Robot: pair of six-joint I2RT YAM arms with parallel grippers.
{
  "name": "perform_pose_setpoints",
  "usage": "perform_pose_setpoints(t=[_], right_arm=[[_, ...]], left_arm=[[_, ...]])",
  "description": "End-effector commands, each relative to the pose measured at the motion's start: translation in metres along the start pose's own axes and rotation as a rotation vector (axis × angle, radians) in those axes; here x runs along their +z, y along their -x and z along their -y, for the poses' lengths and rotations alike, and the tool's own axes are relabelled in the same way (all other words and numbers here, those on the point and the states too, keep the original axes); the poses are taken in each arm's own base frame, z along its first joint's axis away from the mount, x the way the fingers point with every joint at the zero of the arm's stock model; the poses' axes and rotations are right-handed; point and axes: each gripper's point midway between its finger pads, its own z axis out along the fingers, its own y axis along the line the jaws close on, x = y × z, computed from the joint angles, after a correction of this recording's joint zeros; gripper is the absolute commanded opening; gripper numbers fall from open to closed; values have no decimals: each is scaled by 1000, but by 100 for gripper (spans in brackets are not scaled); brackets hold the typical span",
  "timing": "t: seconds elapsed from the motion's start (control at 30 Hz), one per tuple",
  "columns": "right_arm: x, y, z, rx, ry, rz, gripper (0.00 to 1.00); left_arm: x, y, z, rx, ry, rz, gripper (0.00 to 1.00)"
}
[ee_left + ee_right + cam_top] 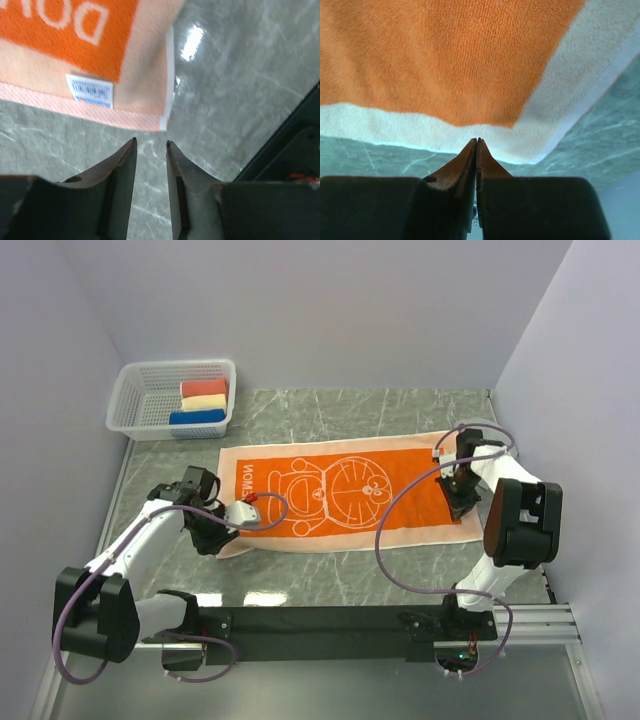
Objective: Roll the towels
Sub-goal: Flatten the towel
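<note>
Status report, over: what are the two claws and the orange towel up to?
Left gripper open, empty, just off orange towel corner. Right gripper shut at its pale edge. Towel flat, unrolled. Nothing lying on it.

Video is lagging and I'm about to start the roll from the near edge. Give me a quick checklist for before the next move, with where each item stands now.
1. The orange towel lies flat and unrolled: ok.
2. The left tool grips the towel's near left corner: not ok. Its jaws are apart and empty, and the corner sits just ahead of the tips.
3. The right tool is shut at the pale border by the near right corner: ok.
4. Cloth is actually pinched in the right tool: cannot tell.
5. The basket stands apart from the towel, at the far left: ok.
</note>
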Motion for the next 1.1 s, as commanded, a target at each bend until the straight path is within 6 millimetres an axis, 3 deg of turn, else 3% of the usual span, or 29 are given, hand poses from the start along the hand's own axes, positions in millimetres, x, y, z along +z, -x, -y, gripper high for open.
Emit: perform_pose_setpoints(t=[0.0, 0.13, 0.3, 0.5, 0.67, 0.77, 0.9, 1.07], right_arm=[[-26, 11, -1, -19, -11, 74, 8], [-20, 10, -1, -18, -5, 50, 8], [4, 2, 1, -18, -13, -14, 7], [19, -8, 8, -31, -58, -63, 6], [28, -11, 9, -49, -94, -81, 6], [21, -6, 4, -51, -82, -49, 5], [-11, 0, -8, -63, -36, 37, 6], [-23, -14, -17, -104, -24, 66, 7]], left_arm=[[10, 20, -5, -11, 5, 61, 35], [33, 18, -14, 7, 41, 31, 31], [56, -11, -12, 11, -4, -104, 21], [53, -56, -12, 60, -24, -239, 14], [41, -73, -23, 28, -27, -267, 14], [38, -65, -26, 9, -37, -234, 15], [40, -52, -25, -47, -58, -177, 18], [43, -52, -23, -59, -66, -174, 21]])
